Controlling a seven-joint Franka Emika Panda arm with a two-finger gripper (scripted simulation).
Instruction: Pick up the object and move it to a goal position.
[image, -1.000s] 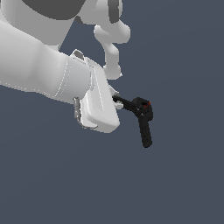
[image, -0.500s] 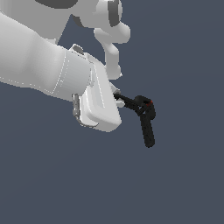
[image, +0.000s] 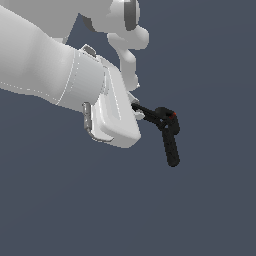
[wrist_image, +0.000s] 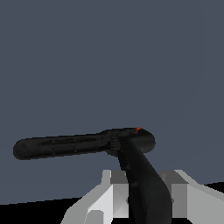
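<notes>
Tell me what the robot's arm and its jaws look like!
The arm is smooth, white and chunky, built of rounded tube-shaped segments. One joint has a dark grey round cap. The white, boxy hand block has a thin silver bracket on its side. The gripper has small pale grey jaws. No cables or markings show.

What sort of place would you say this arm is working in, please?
Probably a bare simulated scene: the flat grey-blue backdrop has no furniture or detail, and the white arm and black spring clamp in its tool look rendered.
</notes>
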